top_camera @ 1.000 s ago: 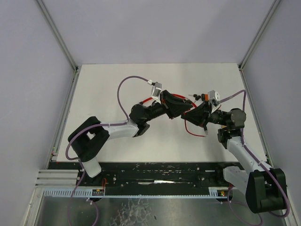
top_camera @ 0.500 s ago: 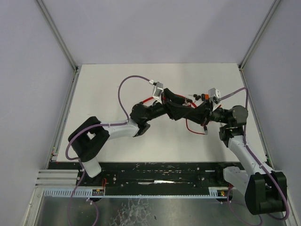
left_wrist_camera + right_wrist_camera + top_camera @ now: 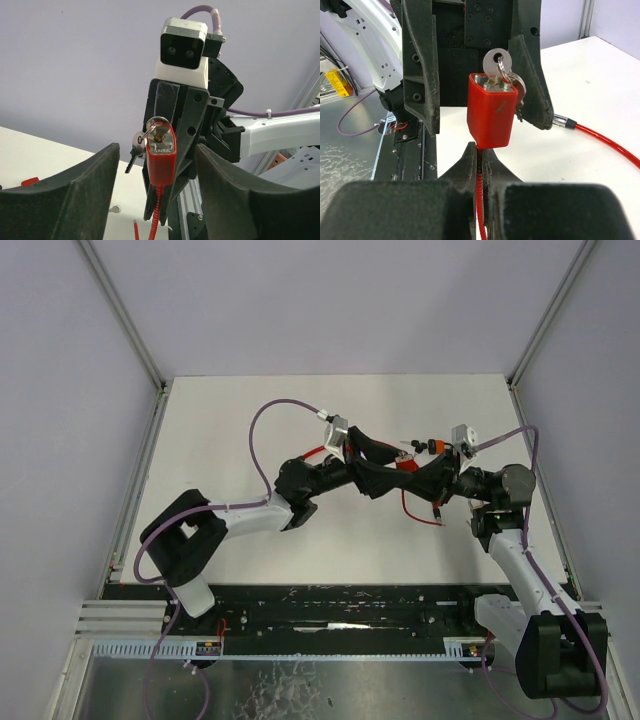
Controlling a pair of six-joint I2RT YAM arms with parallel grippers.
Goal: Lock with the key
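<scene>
A red padlock (image 3: 490,115) hangs in mid-air between the two arms, a silver key (image 3: 496,62) in its keyhole with another key on the ring. My right gripper (image 3: 480,150) is shut on the lock's red cable (image 3: 481,220), just under the body. My left gripper (image 3: 156,150) is open, with its fingers (image 3: 420,60) on either side of the lock and not touching it. From above, the lock (image 3: 405,464) shows red between the left gripper (image 3: 392,460) and the right gripper (image 3: 418,472).
The red cable (image 3: 420,512) loops down to the white table (image 3: 230,430), its metal tip (image 3: 565,121) lying there. A loose key (image 3: 115,209) lies on the table, and small dark and orange parts (image 3: 425,445) sit beyond the grippers.
The left gripper's jaws have spread wide, away from the lock. The right gripper has closed on the cable, and the right arm has shifted slightly right.
</scene>
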